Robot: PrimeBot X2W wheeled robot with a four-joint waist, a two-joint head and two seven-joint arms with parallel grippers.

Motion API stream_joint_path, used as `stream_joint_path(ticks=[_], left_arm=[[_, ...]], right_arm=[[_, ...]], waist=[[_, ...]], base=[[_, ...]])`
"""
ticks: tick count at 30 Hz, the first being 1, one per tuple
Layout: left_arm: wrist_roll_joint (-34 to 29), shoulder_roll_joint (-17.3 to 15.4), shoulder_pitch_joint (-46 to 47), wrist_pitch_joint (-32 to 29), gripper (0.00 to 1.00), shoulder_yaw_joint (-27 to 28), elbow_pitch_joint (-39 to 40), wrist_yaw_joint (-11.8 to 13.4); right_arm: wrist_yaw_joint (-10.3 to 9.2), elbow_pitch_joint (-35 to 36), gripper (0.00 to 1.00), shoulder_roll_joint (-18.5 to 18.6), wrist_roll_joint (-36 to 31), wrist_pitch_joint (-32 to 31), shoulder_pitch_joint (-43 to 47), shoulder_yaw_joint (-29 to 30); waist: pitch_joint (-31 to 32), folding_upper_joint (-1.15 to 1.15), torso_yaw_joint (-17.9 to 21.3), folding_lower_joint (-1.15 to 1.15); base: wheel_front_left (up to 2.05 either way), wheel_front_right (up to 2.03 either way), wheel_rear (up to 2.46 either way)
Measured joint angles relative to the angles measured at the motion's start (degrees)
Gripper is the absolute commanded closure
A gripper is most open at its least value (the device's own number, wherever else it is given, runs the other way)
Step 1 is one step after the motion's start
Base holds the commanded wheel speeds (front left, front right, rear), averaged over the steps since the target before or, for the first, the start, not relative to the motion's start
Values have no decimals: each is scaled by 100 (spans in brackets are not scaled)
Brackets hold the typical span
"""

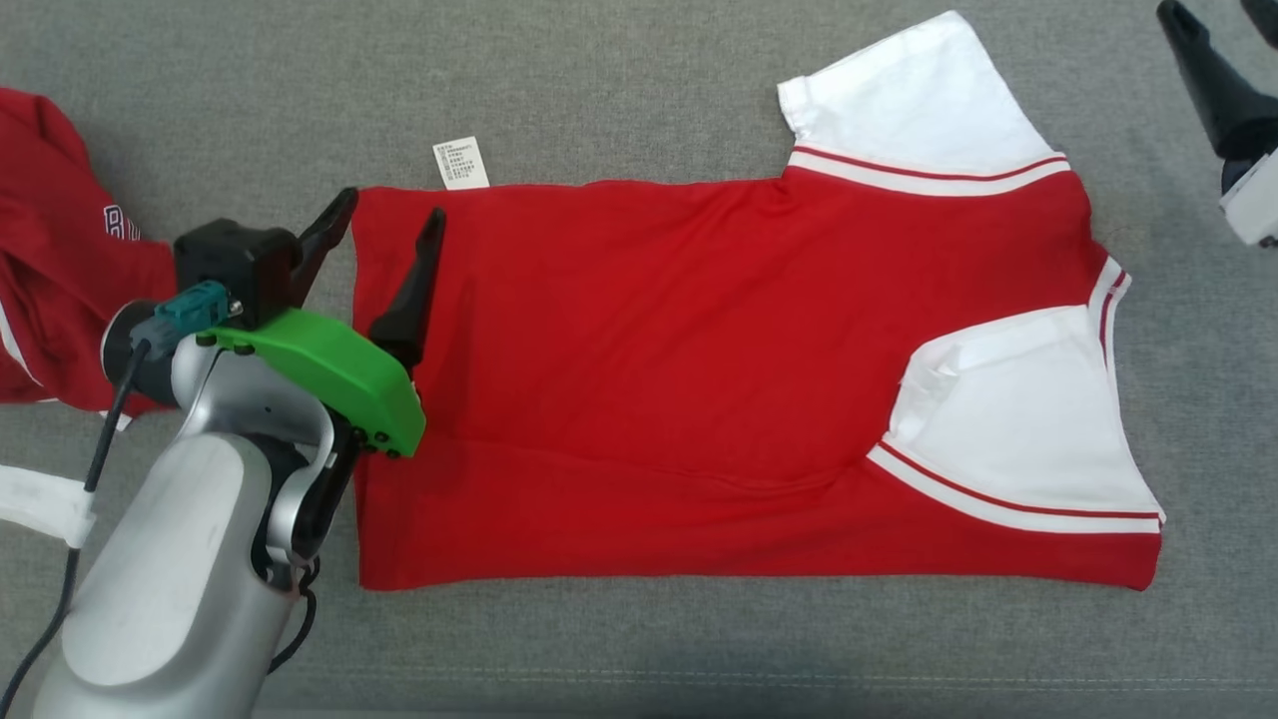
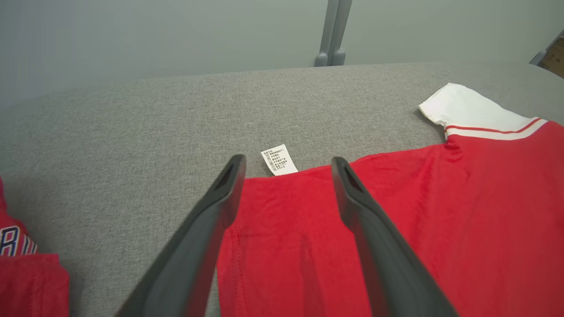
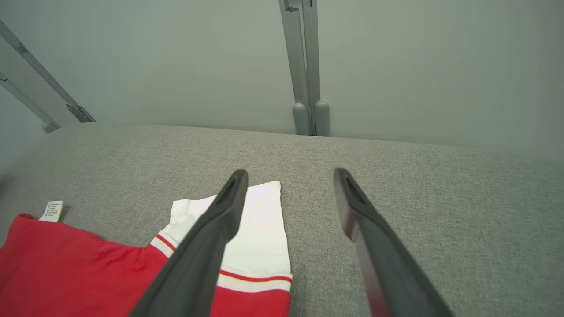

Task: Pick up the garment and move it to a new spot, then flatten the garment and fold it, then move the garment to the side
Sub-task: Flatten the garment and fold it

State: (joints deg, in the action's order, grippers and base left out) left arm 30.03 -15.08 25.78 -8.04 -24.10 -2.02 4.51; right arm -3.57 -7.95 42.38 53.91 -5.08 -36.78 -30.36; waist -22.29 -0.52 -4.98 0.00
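Left end effector (image 1: 390, 205) hangs spread, straddling the hem edge of the red-and-white garment (image 1: 649, 330) near its care label (image 1: 461, 162). That garment lies flat on the grey worktop (image 1: 639, 90). Right end effector (image 3: 289, 172), likewise spread, hovers just beyond the garment's white sleeve.

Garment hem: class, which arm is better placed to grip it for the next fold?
Left. The left gripper, open, straddles the garment's hem corner; the right gripper is away by the sleeve.
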Motion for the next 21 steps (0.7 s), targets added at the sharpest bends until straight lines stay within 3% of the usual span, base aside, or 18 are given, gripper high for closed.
stream_joint_path(ticks=[5,21], left_arm=[[-8,140,350,1,0,-21,-37,-43],[-56,522,1072,211,0,-176,-601,-216]], right_arm=[[-4,-213,0,12,-107,-224,-522,-15],[12,-1198,0,-464,-341,-999,-1616,-467]], waist=[[-363,0,-148,0],[-1243,0,-794,0]], base=[[0,0,0],[0,0,0]])
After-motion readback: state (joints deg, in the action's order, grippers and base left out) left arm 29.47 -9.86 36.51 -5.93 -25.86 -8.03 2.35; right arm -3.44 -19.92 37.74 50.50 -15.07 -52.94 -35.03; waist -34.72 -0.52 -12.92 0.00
